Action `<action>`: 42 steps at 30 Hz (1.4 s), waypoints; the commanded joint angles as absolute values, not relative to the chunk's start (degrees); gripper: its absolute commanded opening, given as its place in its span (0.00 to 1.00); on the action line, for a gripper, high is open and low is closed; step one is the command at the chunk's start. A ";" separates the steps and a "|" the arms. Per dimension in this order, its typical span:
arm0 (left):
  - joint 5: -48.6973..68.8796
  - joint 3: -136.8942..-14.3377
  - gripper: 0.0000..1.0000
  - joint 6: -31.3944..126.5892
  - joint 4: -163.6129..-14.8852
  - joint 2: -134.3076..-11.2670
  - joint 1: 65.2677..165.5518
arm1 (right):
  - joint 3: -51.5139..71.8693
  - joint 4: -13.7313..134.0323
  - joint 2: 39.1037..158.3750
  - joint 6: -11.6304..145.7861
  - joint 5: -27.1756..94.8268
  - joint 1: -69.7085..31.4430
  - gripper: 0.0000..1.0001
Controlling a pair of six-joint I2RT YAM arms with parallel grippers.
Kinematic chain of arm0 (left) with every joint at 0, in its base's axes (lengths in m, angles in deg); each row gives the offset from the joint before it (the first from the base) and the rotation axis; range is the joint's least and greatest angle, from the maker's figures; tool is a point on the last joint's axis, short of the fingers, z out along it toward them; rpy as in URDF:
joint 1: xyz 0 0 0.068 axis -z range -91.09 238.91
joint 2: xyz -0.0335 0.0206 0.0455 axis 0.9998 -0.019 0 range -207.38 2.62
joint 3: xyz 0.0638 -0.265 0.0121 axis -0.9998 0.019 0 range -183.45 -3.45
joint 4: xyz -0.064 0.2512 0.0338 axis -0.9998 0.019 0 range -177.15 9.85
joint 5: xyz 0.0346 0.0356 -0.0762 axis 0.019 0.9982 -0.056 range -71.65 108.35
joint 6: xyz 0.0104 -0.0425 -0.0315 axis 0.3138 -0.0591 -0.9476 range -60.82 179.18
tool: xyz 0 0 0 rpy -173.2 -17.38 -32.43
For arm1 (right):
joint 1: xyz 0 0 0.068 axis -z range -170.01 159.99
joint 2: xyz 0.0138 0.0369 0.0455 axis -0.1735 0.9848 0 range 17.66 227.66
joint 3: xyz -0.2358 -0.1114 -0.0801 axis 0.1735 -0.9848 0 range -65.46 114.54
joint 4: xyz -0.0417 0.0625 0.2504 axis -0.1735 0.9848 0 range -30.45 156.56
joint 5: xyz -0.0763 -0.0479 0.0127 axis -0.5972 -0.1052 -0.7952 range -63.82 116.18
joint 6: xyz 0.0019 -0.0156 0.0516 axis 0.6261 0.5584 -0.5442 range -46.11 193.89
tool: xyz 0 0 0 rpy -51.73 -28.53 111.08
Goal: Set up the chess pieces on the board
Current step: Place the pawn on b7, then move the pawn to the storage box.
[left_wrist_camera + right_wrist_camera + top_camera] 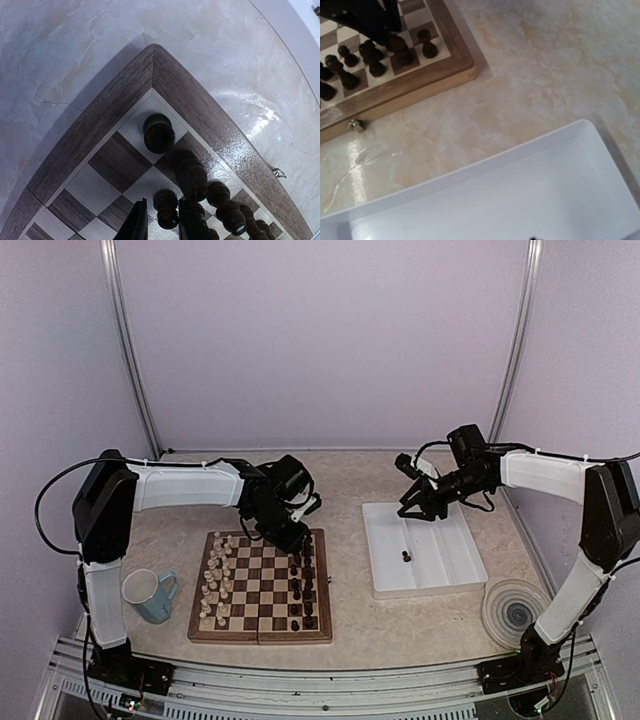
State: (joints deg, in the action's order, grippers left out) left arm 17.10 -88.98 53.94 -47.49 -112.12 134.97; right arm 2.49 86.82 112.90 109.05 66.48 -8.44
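Mug (150,595) sits at the bench's left edge. Dark chess pieces (300,590) line the board's (262,632) right side. Left claw (162,216), parted around a pawn (166,200) (far corner), could topple neighbours when lifting off. Right claw (420,505) hangs over the tray (445,575); it is partly open.

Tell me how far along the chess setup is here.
Nearly done: dark pieces line the board on its right side. In hand: the left gripper straddles a pawn near the far corner. Left: one dark piece in the tray, near the open right gripper.
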 commanded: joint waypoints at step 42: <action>21.13 -82.84 0.34 55.02 -55.75 -94.99 130.79 | 8.53 108.53 126.99 115.55 25.51 -25.99 0.28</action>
